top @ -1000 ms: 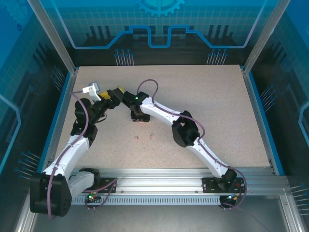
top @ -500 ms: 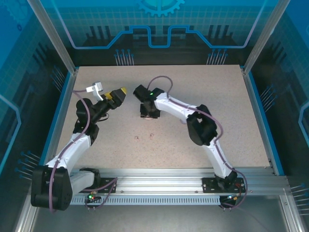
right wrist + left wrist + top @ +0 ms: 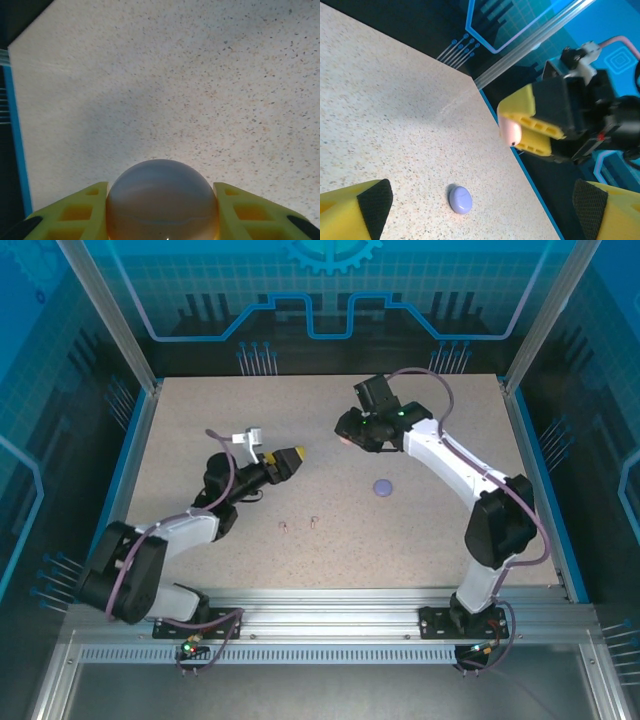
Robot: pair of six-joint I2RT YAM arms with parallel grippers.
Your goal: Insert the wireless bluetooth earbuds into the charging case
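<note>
Jaws of right gripper (image 3: 345, 437) clamp pink case (image 3: 162, 200); left gripper (image 3: 297, 454) gapes near earbuds (image 3: 284, 526).

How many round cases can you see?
2. A purple case lies on the table, apart from both arms. A pink case sits clamped in the right gripper, raised off the table. Others may be hidden behind the arms.

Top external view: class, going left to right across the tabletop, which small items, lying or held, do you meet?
First earbud → second earbud → pink case, held aloft → purple case, lying flat.
</note>
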